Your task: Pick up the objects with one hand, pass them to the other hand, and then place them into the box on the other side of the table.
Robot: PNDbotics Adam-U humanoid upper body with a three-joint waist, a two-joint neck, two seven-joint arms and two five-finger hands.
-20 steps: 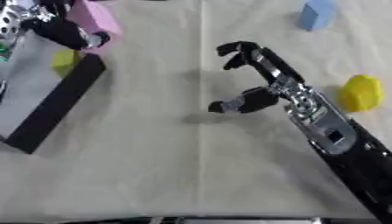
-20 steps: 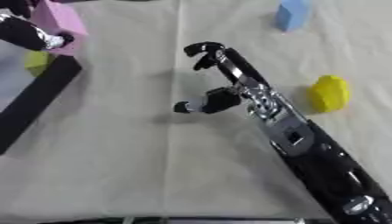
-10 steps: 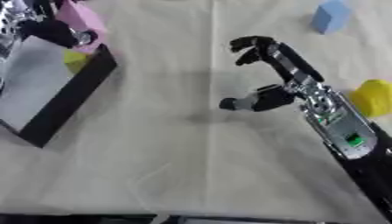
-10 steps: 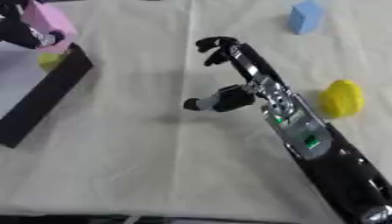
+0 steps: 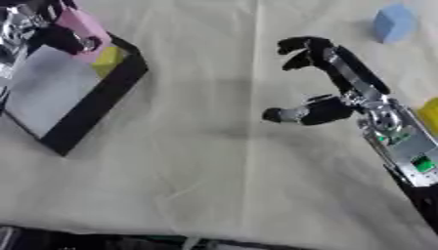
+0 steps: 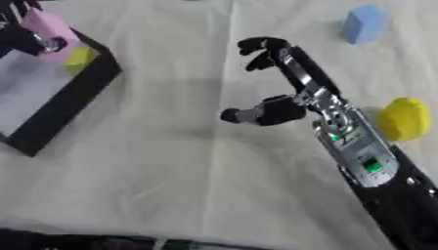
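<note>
My left hand (image 5: 64, 36) holds the pink block (image 5: 81, 27) over the black box (image 5: 94, 105) — fingers curled on it — while my right hand (image 6: 287, 83) hangs empty, fingers loosely curled.

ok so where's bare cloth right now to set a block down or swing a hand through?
Widest free patch: the cloth between the black box and the right hand, running to the near edge. Another strip lies beyond the right hand toward the blue block. Crowded: the box's far corner, with the left hand, pink block and yellow-green block; and beside the yellow block.
</note>
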